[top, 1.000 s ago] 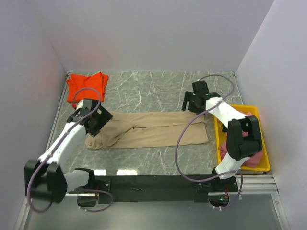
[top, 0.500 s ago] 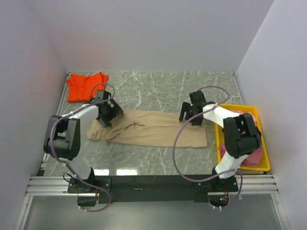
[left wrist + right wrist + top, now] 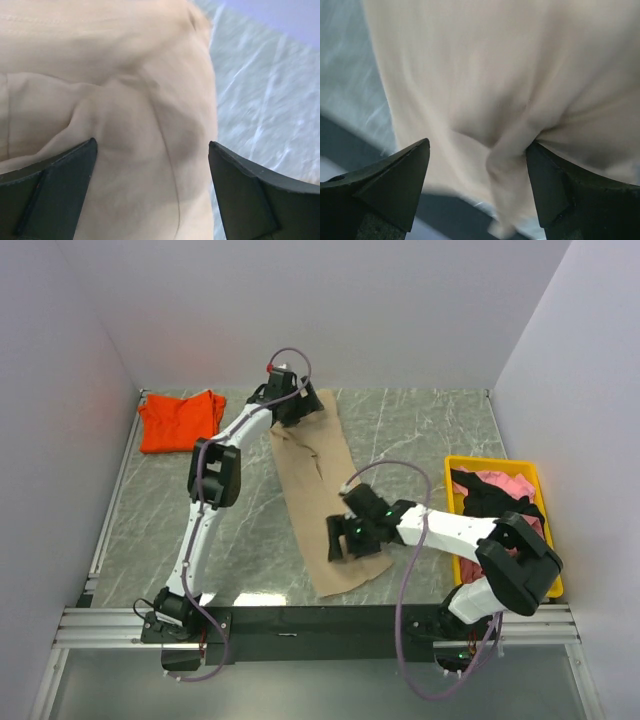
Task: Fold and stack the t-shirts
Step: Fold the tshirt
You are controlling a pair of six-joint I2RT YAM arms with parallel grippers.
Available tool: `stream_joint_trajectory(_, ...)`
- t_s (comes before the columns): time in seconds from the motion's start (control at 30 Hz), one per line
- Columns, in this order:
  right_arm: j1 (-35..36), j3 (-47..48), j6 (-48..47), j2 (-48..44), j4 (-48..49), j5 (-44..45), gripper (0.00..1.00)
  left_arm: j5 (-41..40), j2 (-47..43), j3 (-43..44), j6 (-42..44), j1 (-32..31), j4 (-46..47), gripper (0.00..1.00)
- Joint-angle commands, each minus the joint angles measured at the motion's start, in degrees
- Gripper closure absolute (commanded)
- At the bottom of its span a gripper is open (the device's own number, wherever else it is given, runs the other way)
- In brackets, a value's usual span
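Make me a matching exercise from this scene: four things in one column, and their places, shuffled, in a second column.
Things
1. tan trousers
2. orange-red t-shirt
3. pink t-shirt
4. left claw

Places
A. in the yellow tray
B. over the tan trousers' far end
C. far left corner of the table
D. middle of the table, stretched from far to near

Pairs: 1-D, 2-C, 3-A, 4-B
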Motion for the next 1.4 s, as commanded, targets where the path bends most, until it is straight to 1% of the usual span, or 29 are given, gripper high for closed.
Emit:
stream_joint_trajectory(0.0,9.65,-0.85,3.66,2.67,-4.87,-7.82,0.16,5.03,6.85,8.82,1.48,0.48,0.66,0.01)
stream_joint_trajectory(0.03,10.47,-0.67,3.76,2.58,-1.99,-9.4,0.16,4.95,6.16,5.77,-0.09,0.56,3.91,0.01)
stream_joint_trajectory(0.07,11.08,-0.41,3.93,2.76,-1.01,-10.54,0.16,4.08,5.45,4.18,-0.72,0.56,9.86,0.01)
stream_joint_trajectory(0.13,12.75,1.43,3.76,3.63,-0.99,-11.0,0.16,2.14,4.66,3.63,-2.3,0.56,12.2,0.01)
stream_joint_trajectory(0.23,14.95,4.42,2.36,3.82,-4.06,-8.89,0.16,-0.67,6.32,8.97,-2.31,0.56,11.16,0.0)
stream_joint_trajectory(0.3,15.83,5.57,1.92,2.68,-4.95,-8.53,0.16,-2.78,5.8,9.09,-2.65,0.56,12.55,0.01)
stream_joint_trajectory(0.4,16.98,7.24,1.21,0.49,-6.09,-7.39,0.16,-5.23,4.66,6.63,-2.92,0.56,14.93,0.01)
stream_joint_trajectory(0.6,18.12,7.94,0.24,-7.68,-6.1,-4.76,0.16,-9.55,6.06,11.01,-2.75,0.56,14.75,0.01)
stream_joint_trajectory(0.63,18.04,8.03,0.16,-8.92,-6.62,-3.97,0.16,-9.12,5.45,11.54,-2.05,0.56,15.89,0.01)
stream_joint_trajectory(0.7,17.95,8.56,0.68,-12.33,-8.8,0.85,0.15,-9.38,3.53,13.29,-0.99,0.39,16.52,0.01)
stream_joint_trajectory(0.73,17.69,8.91,1.03,-13.4,-9.86,3.66,0.14,-9.38,2.38,14.35,-0.81,0.48,16.34,0.01)
stream_joint_trajectory(0.77,16.9,9.61,2.25,-14.46,-11.0,8.12,0.11,-9.2,0.72,14.1,-0.46,0.39,15.82,0.01)
stream_joint_trajectory(0.8,16.11,9.7,2.87,-16.12,-12.93,9.47,0.1,-8.68,-3.74,11.48,0.06,0.48,15.81,0.01)
stream_joint_trajectory(0.87,14.0,8.31,4.89,-17.62,-13.56,9.84,0.08,-6.23,-9.55,6.65,0.77,0.39,15.81,0.01)
stream_joint_trajectory(0.9,11.38,7.51,5.34,-18.76,-13.65,9.05,0.08,-6.04,-15.94,3.84,0.68,0.22,15.03,0.01)
stream_joint_trajectory(0.93,10.05,6.55,5.69,-19.03,-13.48,8.18,0.08,-6.39,-19.22,-1.85,0.07,0.13,12.84,0.01)
stream_joint_trajectory(0.97,8.56,4.62,6.74,-19.39,-13.56,7.38,0.08,-6.82,-22.47,-5.12,-0.54,-0.31,10.82,0.01)
stream_joint_trajectory(1.0,6.89,3.56,7.01,-19.65,-13.48,5.64,0.07,-6.57,-29.38,-8.98,-0.63,-0.49,8.1,0.01)
stream_joint_trajectory(1.03,4.44,2.59,7.19,-20.0,-13.48,4.57,0.08,-6.13,-32.93,-17.72,-0.9,-1.01,6.95,0.01)
stream_joint_trajectory(1.07,3.19,0.84,7.36,-20.35,-13.56,3.95,0.07,-6.47,-36.53,-22.68,-1.59,-1.45,6.06,0.01)
stream_joint_trajectory(1.1,2.4,0.04,7.02,-20.62,-13.74,3.51,0.07,-6.83,-43.79,-27.87,-2.73,-1.98,4.75,0.01)
stream_joint_trajectory(1.13,2.13,-0.66,6.84,-20.97,-14.09,3.77,0.07,-6.83,-47.52,-38.97,-3.7,-3.2,5.08,0.01)
stream_joint_trajectory(1.17,2.13,-1.71,6.05,-21.06,-14.53,4.12,0.07,-8.4,-51.29,-44.82,-4.41,-4.0,5.87,0.01)
stream_joint_trajectory(1.2,1.87,-2.25,5.52,-21.41,-15.4,3.69,0.07,-8.41,-58.29,-50.54,-6.07,-4.88,6.92,0.01)
stream_joint_trajectory(1.23,1.95,-2.95,5.26,-21.85,-15.5,3.16,0.07,-8.06,-61.58,-60.51,-6.95,-6.71,8.33,0.01)
stream_joint_trajectory(1.27,2.04,-5.39,5.08,-22.28,-15.24,2.29,0.07,-7.54,-64.4,-64.35,-7.92,-7.69,7.82,0.01)
stream_joint_trajectory(1.3,2.04,-6.72,5.43,-23.33,-14.8,1.41,0.07,-8.05,-69.39,-67.7,-9.76,-8.91,7.03,0.01)
stream_joint_trajectory(1.33,1.86,-7.78,5.69,-23.69,-14.71,-0.43,0.07,-8.76,-71.61,-73.21,-10.99,-11.71,3.45,0.01)
stream_joint_trajectory(1.37,1.95,-9.35,6.04,-24.3,-14.79,-1.4,0.07,-9.46,-73.9,-75.88,-13.18,-13.22,1.94,0.01)
